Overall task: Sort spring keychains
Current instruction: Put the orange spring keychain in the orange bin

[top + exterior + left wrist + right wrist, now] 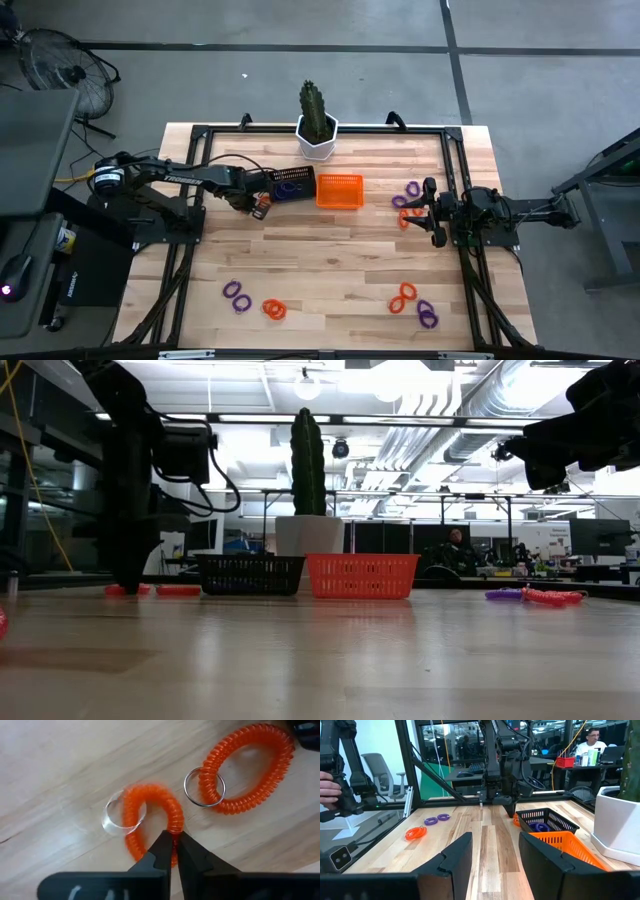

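While I watch the left wrist view, the orange spring keychain I am after lies on the wood with its coil pinched between my left gripper fingertips; the jaws have come together on the near side of the loop, and its clear ring lies against the loop's left side. Its long axis runs straight away from the claw, so I judge a plain lift should bring it up hanging lengthwise. A second orange keychain lies just beside it, not touching the fingers.

Taking the black mesh basket as my landmark, this grip sits just off the basket's side that faces the left arm's base, and purple coils already rest inside. The orange mesh basket stands against the black one's other side, so the carry must cross over the black basket.

My right gripper waits well beyond the orange basket, fingers apart and empty, beside a small cluster of keychains. More loops lie well apart from both baskets, toward the table's near edge. The left arm is clearly the nearer one here.
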`<state>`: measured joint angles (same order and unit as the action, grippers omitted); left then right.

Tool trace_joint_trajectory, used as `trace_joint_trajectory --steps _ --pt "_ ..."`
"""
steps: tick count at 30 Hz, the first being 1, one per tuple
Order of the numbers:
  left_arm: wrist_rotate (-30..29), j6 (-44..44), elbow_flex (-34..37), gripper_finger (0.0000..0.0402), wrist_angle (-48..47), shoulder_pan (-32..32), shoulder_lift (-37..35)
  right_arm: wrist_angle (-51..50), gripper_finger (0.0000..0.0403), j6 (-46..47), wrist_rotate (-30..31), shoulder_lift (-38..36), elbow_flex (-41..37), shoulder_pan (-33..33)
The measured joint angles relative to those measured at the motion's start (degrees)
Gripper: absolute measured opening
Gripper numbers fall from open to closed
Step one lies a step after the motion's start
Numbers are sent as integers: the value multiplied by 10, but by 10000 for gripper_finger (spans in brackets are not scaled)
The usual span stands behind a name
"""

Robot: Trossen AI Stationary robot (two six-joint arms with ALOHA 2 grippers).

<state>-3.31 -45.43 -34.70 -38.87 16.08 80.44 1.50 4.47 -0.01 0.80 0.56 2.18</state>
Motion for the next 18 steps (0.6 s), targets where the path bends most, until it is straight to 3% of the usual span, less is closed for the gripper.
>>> trace_joint_trajectory --steps 8,18 --pt "12 7 -8 11 -16 0 -53 0 157 0 0 0 0 0" --pt "10 33 -84 11 -15 0 -146 0 158 0 0 0 0 0"
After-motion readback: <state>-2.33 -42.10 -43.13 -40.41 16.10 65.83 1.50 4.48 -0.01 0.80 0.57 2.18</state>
